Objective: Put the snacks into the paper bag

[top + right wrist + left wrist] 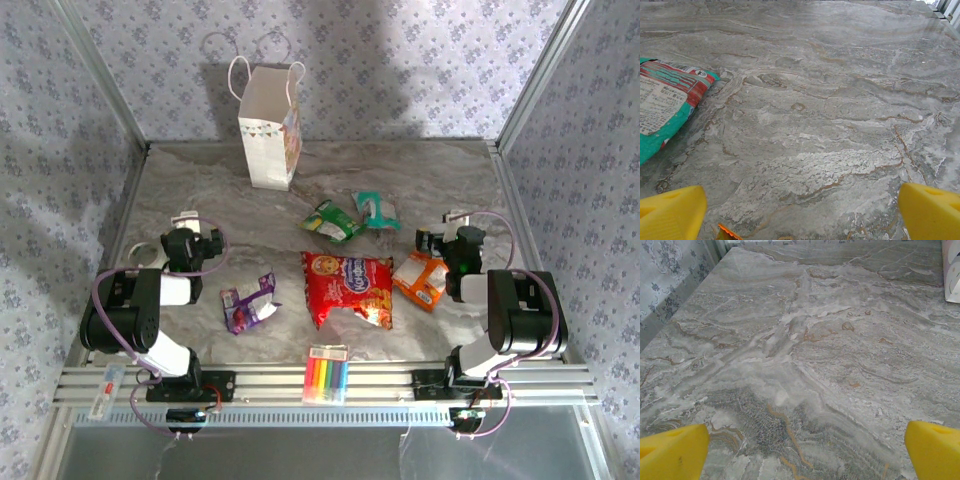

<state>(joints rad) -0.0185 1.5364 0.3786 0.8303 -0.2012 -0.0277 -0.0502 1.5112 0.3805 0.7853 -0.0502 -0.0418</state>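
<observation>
Left jaws spread wide over the veined, marble-look counter [790, 340]. Crinkly foil snacks [345, 295] lie mid-counter: purple packet [247, 303], large red packet [347, 280], green packet [332, 221], teal packet [376, 209], orange packet [421, 278]. The white paper bag [268, 130] stands upright behind them, and the right jaws, also spread, are apparently just above the orange packet.

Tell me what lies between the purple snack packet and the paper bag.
Nothing visible does. Bare marble table runs from the purple packet to the paper bag, which stands upright at the back. The green packet lies off to the right of that line.
</observation>
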